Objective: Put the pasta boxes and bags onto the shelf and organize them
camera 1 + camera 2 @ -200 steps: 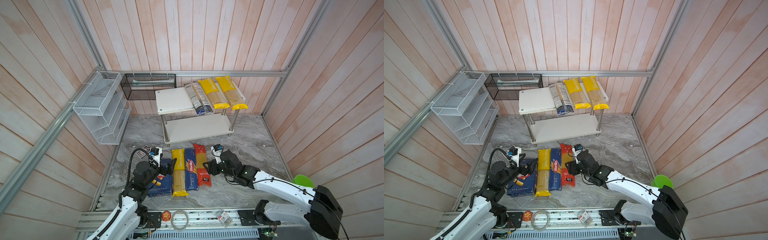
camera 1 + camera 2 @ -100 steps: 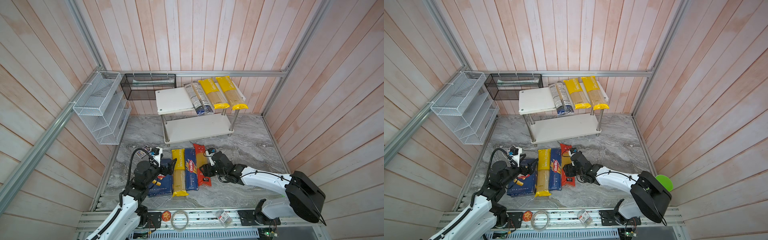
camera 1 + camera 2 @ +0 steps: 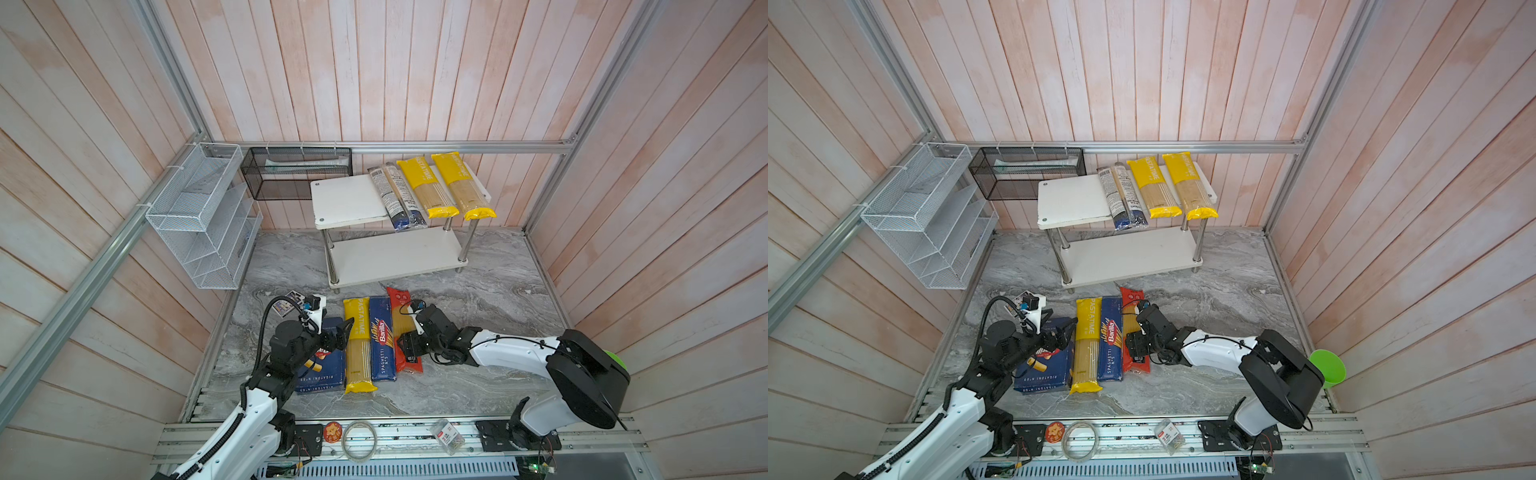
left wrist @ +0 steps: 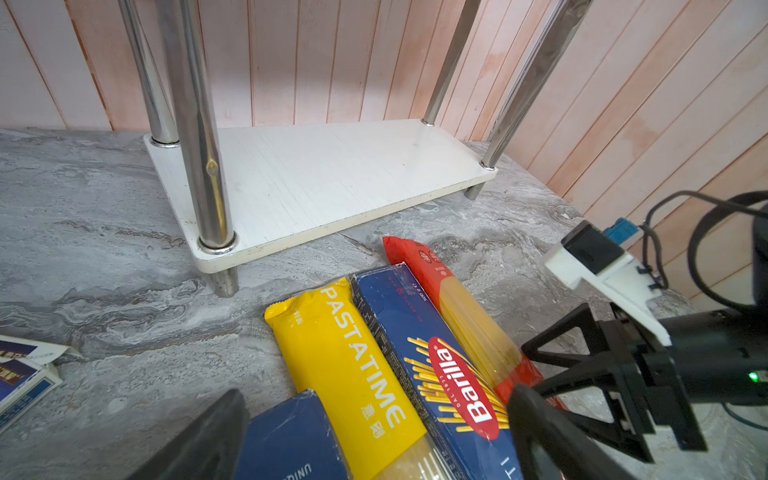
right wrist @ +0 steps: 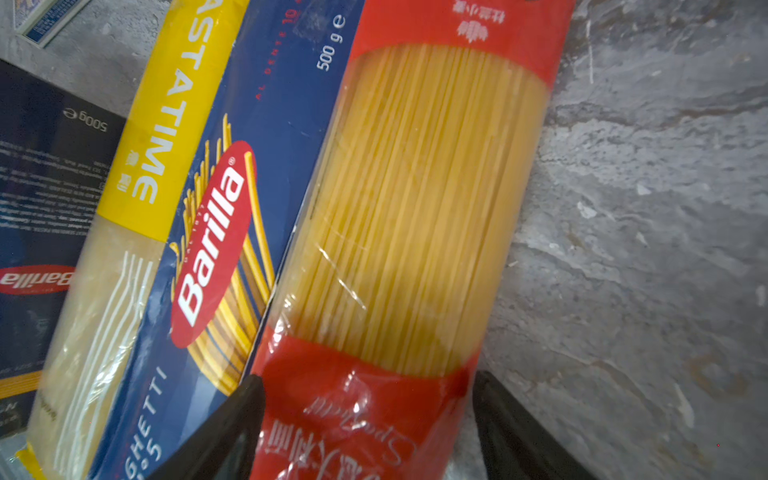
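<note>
We see the shelf [image 3: 349,203] at the back of the bench [image 3: 498,291]. Its top board carries three bags side by side on the right half: the dark blue bag [image 3: 397,197], the inner yellow bag [image 3: 428,189] and the outer yellow bag [image 3: 463,187]. Their near ends stick out past the board's front edge in both top views. Four more items lie flat in a tight row on the bench in front of the shelf. From left they are the rigatoni box [image 3: 328,370], the yellow PASTATIME bag [image 3: 358,345], the spaghetti box [image 3: 381,345] and the red bag [image 3: 400,307]. Each touches its neighbour.

The right gripper [image 5: 368,376] is low over the near part of the red bag, its jaws spread about as wide as the bag, one finger on each long side. We see no squeeze on the wrapper, and the bag lies flat on the bench. The left gripper [image 4: 376,395] sits over the far end of the rigatoni box with its jaws spread wide and nothing held. It does not touch the box. The wire rack [image 3: 199,216] and the black mesh basket [image 3: 297,174] hang on the walls left of the shelf. A green cup [image 3: 1329,368] sits behind the right arm's base.
</note>
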